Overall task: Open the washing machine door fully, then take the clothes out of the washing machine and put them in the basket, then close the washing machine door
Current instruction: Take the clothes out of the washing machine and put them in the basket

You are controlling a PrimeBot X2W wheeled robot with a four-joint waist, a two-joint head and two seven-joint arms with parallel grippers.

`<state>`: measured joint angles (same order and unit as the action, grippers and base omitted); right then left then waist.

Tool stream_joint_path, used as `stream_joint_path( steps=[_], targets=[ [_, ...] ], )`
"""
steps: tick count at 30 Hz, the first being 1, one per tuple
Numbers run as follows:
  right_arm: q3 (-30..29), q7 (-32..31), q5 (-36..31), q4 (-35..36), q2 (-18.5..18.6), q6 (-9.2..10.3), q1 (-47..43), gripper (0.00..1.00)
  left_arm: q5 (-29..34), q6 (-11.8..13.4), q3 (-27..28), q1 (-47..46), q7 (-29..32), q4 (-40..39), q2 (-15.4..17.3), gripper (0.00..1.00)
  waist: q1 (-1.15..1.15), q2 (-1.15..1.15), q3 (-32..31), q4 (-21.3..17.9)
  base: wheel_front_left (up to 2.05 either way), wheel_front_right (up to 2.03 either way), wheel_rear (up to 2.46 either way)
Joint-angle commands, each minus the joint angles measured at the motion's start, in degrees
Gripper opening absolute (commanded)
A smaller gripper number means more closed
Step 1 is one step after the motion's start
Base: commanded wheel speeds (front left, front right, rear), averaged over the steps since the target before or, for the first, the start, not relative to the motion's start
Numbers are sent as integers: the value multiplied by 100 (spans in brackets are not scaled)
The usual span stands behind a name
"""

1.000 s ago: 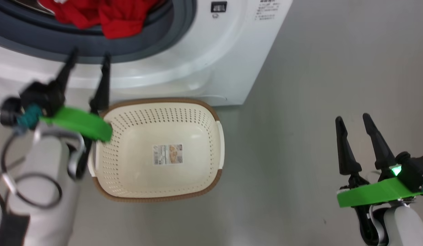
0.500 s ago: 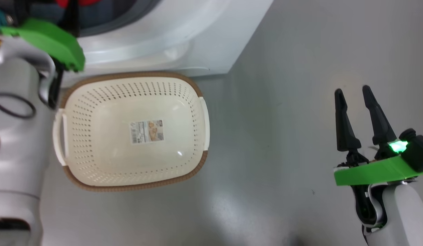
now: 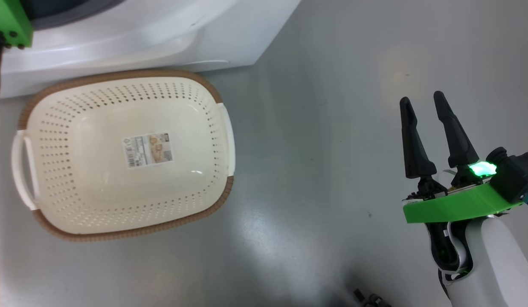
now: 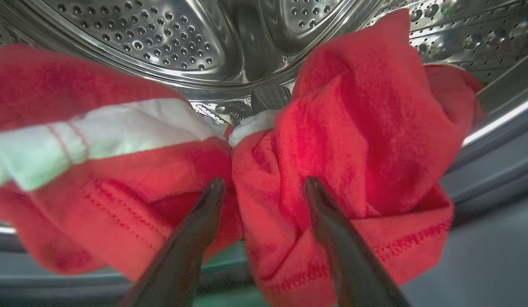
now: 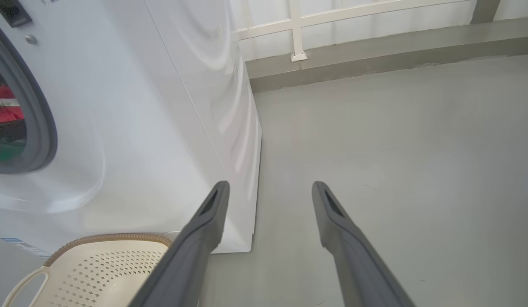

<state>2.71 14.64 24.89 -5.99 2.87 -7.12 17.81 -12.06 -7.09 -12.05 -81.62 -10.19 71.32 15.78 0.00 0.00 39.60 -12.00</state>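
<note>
The left gripper (image 4: 264, 181) is hanging inside the mouth of the washing machine (image 3: 140, 34). Its two fingers are standing spread on either side of a fold of the clothes (image 4: 353, 128), and nothing is being pinched yet.

The clothes are lying bunched at the front of the steel drum (image 4: 161, 42). The red bulk is drooping toward the grey gasket (image 5: 46, 128), and a white panel is showing on one side.

Judgement: the fabric is looking soft, light and limp. It is likely to sag and trail when lifted, and one piece may be dragging another along. The thick fold between the fingers is offering the best hold, whereas a thin hem would be risking a slip.

The right gripper (image 3: 422, 98) is hanging with fingers apart over bare floor (image 3: 311, 170), holding nothing and well apart from the work. The basket (image 3: 119, 74) is sitting empty on the floor just beside the machine's front. The gasket lip is standing as the one likely snag on the way out.
</note>
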Motion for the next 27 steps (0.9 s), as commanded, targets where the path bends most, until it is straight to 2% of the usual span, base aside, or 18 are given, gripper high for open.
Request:
stream_joint_path(
  steps=[1,5,6,7,8,9,10,21,27],
  targets=[
    [128,36,44,142,1,-36,-39,100,37,-8,2,-114,4,-60,283,100,0,0,101,-107,0,0,0],
    [148,36,91,136,1,-36,-30,100,40,-12,-59,-239,106,56,335,100,0,0,141,-163,0,0,0],
    [155,36,100,134,1,-36,-26,100,32,-13,-68,-253,137,79,345,90,0,0,147,-175,0,0,0],
    [162,36,110,131,1,-36,-21,100,27,-14,-79,-264,155,97,355,76,0,0,152,-187,0,0,0],
    [164,36,128,129,1,-36,-14,100,19,-15,-99,-278,157,125,370,37,0,0,151,-203,0,0,0],
    [158,36,136,131,1,-36,-9,100,19,-16,-113,-287,143,135,370,21,0,0,151,-208,0,0,0],
    [153,36,140,134,1,-36,-4,100,15,-16,-123,-293,120,143,369,0,0,0,146,-211,0,0,0],
    [-17,36,7,124,1,-36,-41,100,-190,102,-32,-59,-454,-54,142,0,0,0,-112,26,0,0,0],
    [-117,36,-126,95,1,-36,-119,100,-318,237,257,585,-478,-1111,83,0,0,0,-373,236,0,0,0]
  ],
)
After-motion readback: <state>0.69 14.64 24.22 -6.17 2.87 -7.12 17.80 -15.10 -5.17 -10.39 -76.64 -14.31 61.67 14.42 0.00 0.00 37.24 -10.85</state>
